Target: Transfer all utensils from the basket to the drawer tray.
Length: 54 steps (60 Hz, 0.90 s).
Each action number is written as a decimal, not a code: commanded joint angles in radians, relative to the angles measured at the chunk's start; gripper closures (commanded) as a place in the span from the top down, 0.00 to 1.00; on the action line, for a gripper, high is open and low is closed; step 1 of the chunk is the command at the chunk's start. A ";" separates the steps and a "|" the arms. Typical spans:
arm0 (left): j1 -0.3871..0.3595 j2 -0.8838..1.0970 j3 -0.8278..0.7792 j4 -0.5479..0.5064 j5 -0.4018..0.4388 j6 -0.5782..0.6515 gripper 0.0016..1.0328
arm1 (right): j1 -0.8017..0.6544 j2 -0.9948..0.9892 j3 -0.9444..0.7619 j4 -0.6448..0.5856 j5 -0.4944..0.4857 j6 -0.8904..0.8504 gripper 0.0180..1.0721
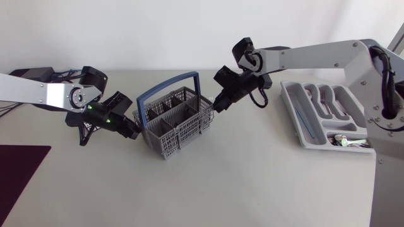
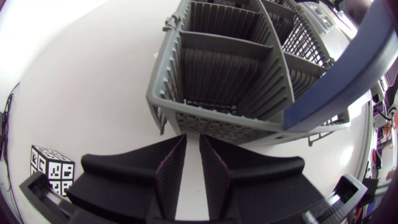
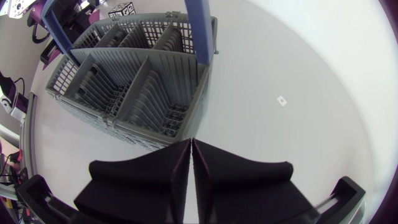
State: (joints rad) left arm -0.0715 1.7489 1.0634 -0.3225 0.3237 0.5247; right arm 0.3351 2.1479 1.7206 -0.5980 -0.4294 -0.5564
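The grey slatted basket [image 1: 172, 123] with a blue handle [image 1: 165, 89] stands mid-table, and its compartments [image 2: 233, 74] look empty. My left gripper [image 1: 135, 131] is low at the basket's left wall. Its fingers [image 2: 166, 171] are drawn almost together with a thin slit between them, their tips against the wall's foot [image 2: 205, 124]. My right gripper [image 1: 218, 104] is at the basket's right end, shut, its tips [image 3: 191, 144] at the side of the basket [image 3: 134, 93]. The white drawer tray [image 1: 297, 120] at the right holds several utensils [image 1: 325, 101].
A dark purple mat [image 1: 16, 170] lies at the front left corner. A small cube with black-and-white markers [image 2: 53, 169] sits on the table beside my left gripper. Bare tabletop [image 1: 240, 176] spreads in front of the basket and between it and the tray.
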 commanded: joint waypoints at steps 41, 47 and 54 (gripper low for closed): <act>-0.021 0.055 0.102 0.020 0.005 0.008 0.20 | 0.084 -0.102 -0.144 0.020 -0.016 0.006 0.10; -0.036 0.064 0.109 0.023 0.005 0.003 0.20 | 0.084 -0.149 -0.216 0.037 -0.016 0.004 0.10; -0.054 0.069 0.119 0.025 0.005 0.001 0.20 | 0.082 -0.204 -0.296 0.056 -0.016 0.000 0.10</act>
State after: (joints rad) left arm -0.0895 1.7927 1.1465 -0.3115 0.3073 0.5243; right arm 0.3874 1.9884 1.4841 -0.5632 -0.4183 -0.5465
